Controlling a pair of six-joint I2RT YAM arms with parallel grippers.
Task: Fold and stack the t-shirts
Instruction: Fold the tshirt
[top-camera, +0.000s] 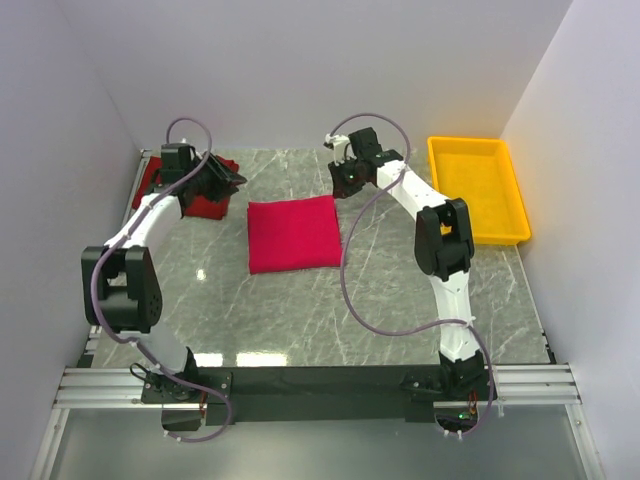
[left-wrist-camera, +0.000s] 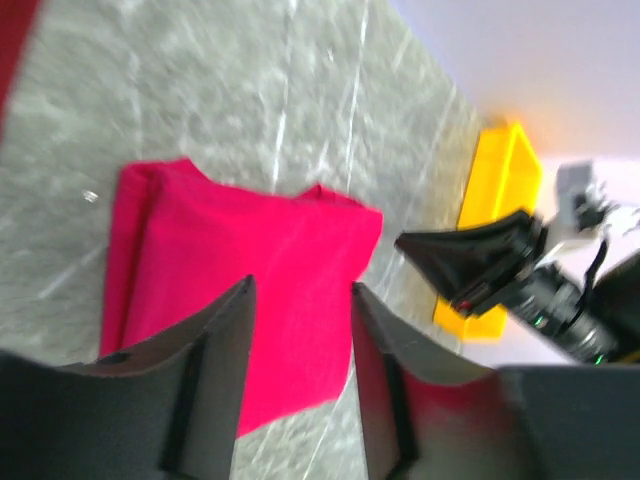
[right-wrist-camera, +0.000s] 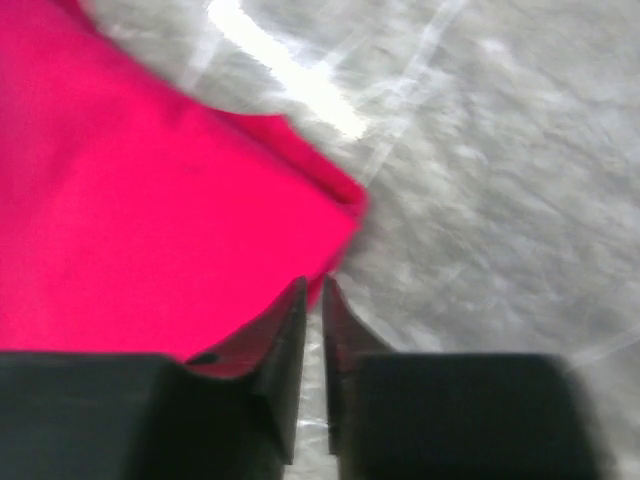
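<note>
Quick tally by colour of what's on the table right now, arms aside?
Pink shirt, folded, mid-table: 1
Dark red shirt, far left, partly hidden by the left arm: 1
Yellow tray, far right: 1
Total: 3

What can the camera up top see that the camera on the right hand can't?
Only the top view shows the darker red shirt under the left gripper, the yellow tray and both whole arms. Only the right wrist view shows the right gripper close up, its jaws nearly together with nothing between them. Both show the folded pink shirt on the marble table.
</note>
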